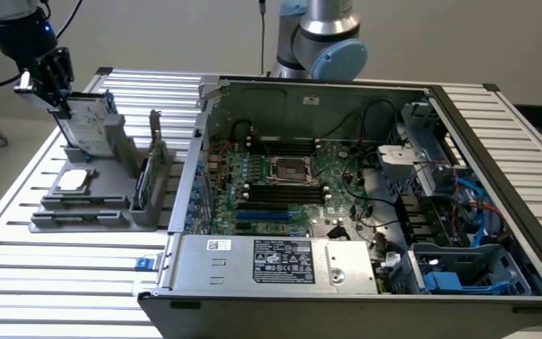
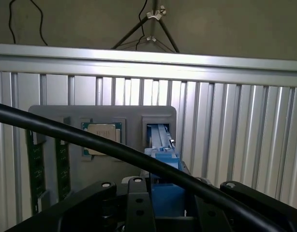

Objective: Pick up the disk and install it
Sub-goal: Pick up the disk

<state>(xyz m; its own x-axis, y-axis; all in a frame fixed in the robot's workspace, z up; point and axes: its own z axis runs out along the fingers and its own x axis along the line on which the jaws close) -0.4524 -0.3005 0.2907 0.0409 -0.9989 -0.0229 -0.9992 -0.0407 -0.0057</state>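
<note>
While the hand (image 1: pixel 53 86) is hanging over the top edge of the disk (image 1: pixel 85 123) at the exterior view's left, far side, the disk is standing upright in a slot of the grey holder (image 1: pixel 101 212) on the slatted counter (image 1: pixel 64 268). In the wrist view its blue carrier edge is showing in the middle of the hand. Whether the hand is actually clamping the disk or only straddling it cannot be told.

That uncertainty is probably the main risk. A shallow or off-centre hold on the thin top edge could be letting the disk pivot or slip. A drop would be sending it onto the holder, where the small square chip (image 1: pixel 73 180) is lying just near of the slot. A pull that is not in line with the slot could be jamming the carrier and dragging the holder along. A black cable (image 2: pixel 90 140) is crossing close in front of the wrist camera and could be snagging on something.

Further right, the open computer case (image 1: pixel 198 162) is raising its side wall between the holder and the interior, so a low-carried disk could be clipping it. At the near right, loose wires (image 1: pixel 478 208) are crowding the blue drive bay (image 1: pixel 464 272) and could be fouling the carrier.
</note>
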